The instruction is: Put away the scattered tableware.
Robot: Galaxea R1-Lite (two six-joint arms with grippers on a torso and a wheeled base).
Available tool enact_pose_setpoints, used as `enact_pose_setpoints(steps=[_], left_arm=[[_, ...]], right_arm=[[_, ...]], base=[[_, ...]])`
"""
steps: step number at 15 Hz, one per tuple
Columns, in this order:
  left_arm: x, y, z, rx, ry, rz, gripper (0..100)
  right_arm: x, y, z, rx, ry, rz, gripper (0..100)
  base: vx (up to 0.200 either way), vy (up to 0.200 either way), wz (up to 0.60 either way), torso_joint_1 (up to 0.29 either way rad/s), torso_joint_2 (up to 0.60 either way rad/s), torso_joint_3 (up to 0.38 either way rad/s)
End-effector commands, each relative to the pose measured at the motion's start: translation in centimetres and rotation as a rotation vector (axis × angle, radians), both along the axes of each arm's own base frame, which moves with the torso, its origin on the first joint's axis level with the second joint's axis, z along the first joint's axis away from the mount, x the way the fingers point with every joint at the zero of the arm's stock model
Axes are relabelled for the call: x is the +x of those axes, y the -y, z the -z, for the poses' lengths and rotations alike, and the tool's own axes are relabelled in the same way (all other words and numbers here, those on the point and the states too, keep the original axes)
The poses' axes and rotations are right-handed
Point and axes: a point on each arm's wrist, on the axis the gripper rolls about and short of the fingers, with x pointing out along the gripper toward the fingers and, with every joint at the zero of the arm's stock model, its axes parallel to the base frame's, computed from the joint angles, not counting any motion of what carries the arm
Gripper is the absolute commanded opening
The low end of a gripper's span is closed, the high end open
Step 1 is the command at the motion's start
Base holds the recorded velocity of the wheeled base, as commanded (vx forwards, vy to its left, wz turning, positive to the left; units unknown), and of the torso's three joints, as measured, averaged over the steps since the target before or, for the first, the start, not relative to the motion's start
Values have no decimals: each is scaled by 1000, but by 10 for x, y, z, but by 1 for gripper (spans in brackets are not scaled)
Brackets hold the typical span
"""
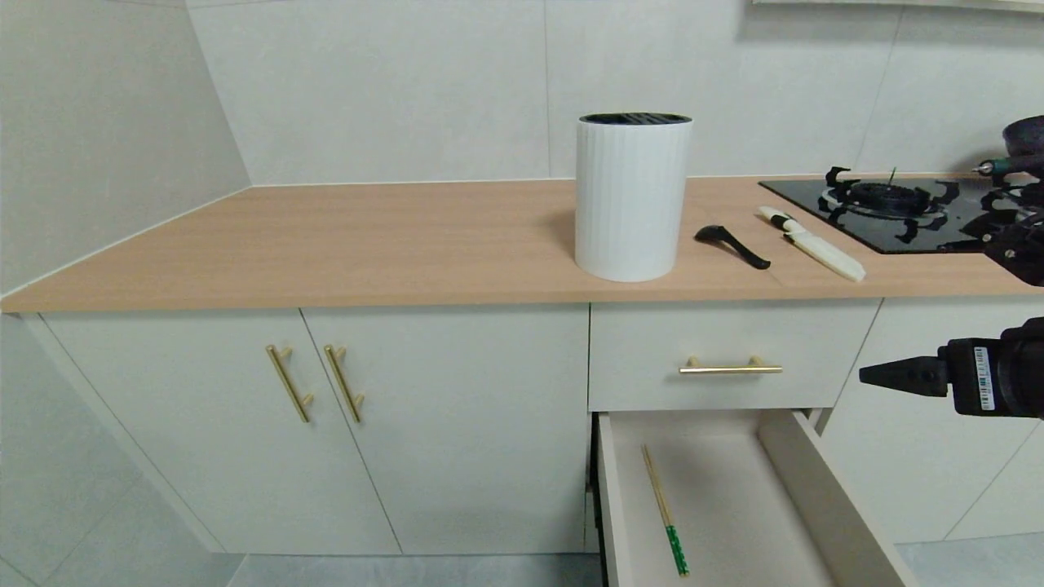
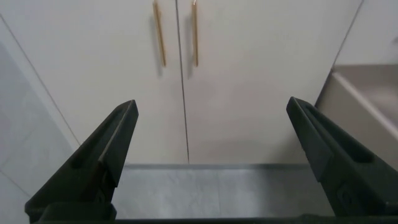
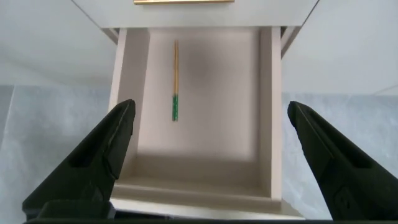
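Note:
A black spoon (image 1: 732,243) and a white-bladed knife (image 1: 811,243) lie on the wooden countertop (image 1: 367,244), to the right of a tall white ribbed utensil holder (image 1: 632,196). Under the counter the lower drawer (image 1: 787,473) is pulled out, and a pair of green-tipped chopsticks (image 1: 665,514) lies in it. My right gripper (image 1: 864,376) hangs in front of the cabinet, to the right of the drawer and above it. In the right wrist view it (image 3: 211,107) is open and empty over the drawer (image 3: 266,112) and chopsticks (image 3: 175,81). My left gripper (image 2: 211,107) is open and empty, low before the cabinet doors.
A black gas hob (image 1: 889,208) occupies the counter's right end, with a dark pot (image 1: 1024,143) at the edge. The upper drawer (image 1: 730,368) is closed, with a gold handle. Two cabinet doors with gold handles (image 1: 314,383) (image 2: 177,37) stand closed at the left.

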Motion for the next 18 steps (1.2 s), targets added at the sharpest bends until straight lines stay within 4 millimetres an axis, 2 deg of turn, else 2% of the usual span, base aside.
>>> enact_pose_setpoints(steps=[1, 12, 14, 15, 18], left_arm=[[0, 0, 0, 0, -1, 0, 100], [0, 0, 0, 0, -1, 0, 100], [0, 0, 0, 0, -1, 0, 100], [0, 0, 0, 0, -1, 0, 100], [0, 0, 0, 0, -1, 0, 100]], right_arm=[[1, 0, 2, -2, -8, -1, 100], [6, -2, 10, -39, 26, -42, 100], [23, -5, 13, -58, 82, -54, 100], [40, -7, 17, -76, 105, -58, 100], [112, -4, 30, -45, 229, -18, 100]], base=[[0, 0, 0, 178, -461, -300], [0, 0, 0, 191, -465, -279], [0, 0, 0, 63, -136, -73], [0, 0, 0, 32, -56, -32], [0, 0, 0, 0, 0, 0]])
